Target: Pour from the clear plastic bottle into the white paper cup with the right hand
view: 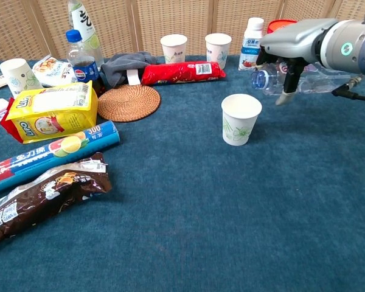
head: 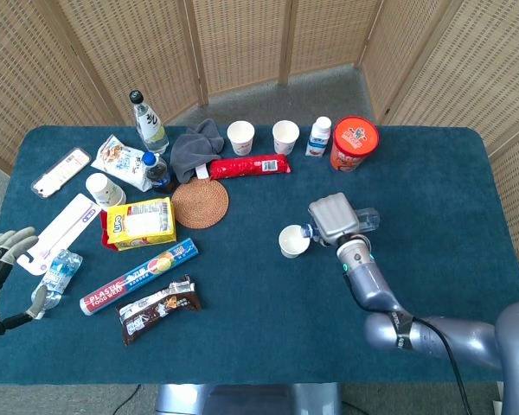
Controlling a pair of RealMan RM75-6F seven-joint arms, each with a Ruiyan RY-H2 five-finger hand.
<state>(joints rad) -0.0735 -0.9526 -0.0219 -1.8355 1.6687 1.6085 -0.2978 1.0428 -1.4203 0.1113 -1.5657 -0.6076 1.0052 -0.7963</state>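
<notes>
My right hand [head: 333, 218] [view: 298, 45] grips a clear plastic bottle [view: 292, 80] [head: 363, 218] that lies roughly level, its mouth pointing left toward the white paper cup. That cup [head: 292, 241] [view: 241, 118], printed with a green leaf, stands upright just left of and below the bottle's mouth. The bottle's mouth is beside the cup's rim, a little to its right. My left hand [head: 4, 251] hangs open at the table's left edge, holding nothing.
Two more paper cups [head: 240, 135] [head: 285, 135], a red packet [head: 249, 166], a small milk bottle [head: 319, 135] and a red tub [head: 355, 143] stand at the back. A rattan coaster [head: 200, 202], yellow packet [head: 140, 221], wrap box [head: 138, 276] and chocolate bar [head: 158, 309] lie left.
</notes>
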